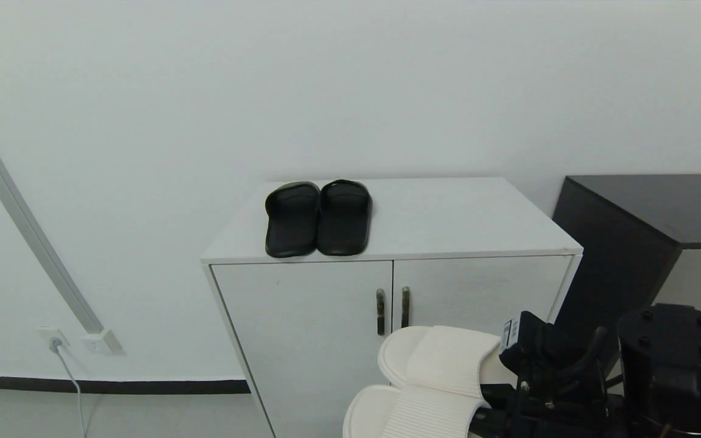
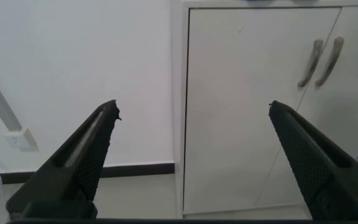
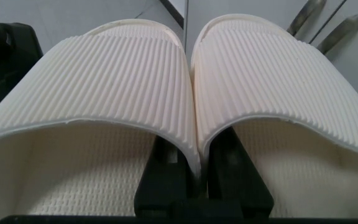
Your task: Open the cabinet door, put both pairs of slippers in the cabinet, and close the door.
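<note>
right pincer (image 3: 194, 177) clamps white slippers (image 1: 442, 365) | left pincer (image 2: 193, 107) spread | cabinet doors (image 1: 302, 328) closed

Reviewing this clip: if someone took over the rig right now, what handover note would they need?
The left pincer is open and empty, facing the cabinet front.
The right pincer is shut on the white slippers, held as a pair low in front of the doors.
The black slippers lie side by side on the cabinet top.
Done: white pair in grasp. Both doors are shut.
Left: open a door, put both pairs inside, close it.
</note>
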### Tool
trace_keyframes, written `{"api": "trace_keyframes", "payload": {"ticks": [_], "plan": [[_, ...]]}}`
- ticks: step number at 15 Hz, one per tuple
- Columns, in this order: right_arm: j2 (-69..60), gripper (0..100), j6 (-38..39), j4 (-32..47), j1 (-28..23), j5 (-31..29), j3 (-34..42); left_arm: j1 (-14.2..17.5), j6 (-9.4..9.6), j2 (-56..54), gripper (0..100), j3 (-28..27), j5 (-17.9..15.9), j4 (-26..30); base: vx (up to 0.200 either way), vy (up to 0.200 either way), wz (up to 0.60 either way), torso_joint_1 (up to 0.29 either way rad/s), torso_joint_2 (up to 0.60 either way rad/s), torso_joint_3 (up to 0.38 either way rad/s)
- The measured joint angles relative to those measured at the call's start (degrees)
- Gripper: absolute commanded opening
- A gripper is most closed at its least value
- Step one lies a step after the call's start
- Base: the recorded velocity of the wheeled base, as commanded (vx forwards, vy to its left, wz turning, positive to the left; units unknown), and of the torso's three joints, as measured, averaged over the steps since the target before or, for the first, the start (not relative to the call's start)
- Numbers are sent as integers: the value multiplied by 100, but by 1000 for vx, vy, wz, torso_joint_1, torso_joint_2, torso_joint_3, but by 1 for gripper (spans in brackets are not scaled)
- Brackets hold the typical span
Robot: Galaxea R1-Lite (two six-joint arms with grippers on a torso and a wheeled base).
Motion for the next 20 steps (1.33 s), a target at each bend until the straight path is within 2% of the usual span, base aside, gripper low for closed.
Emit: {"api": "trace_keyframes", "payload": {"ticks": [9,16,17,19,20], "plan": [[-12,0,-279,-2,26,22,52,0,0,0,100,0,-2,0,0,0,0,-157,484,326],[-48,0,-273,-2,28,40,123,0,18,2,100,0,-4,9,0,0,0,-81,457,368],[-48,0,-276,4,28,38,132,2,28,11,100,0,27,16,0,0,0,7,276,222],[-48,0,-276,-5,28,29,143,87,7,176,100,-40,406,-20,0,0,0,0,0,0],[-48,0,-276,0,28,29,156,111,-28,265,100,-148,461,-24,0,0,0,0,0,0]]}}
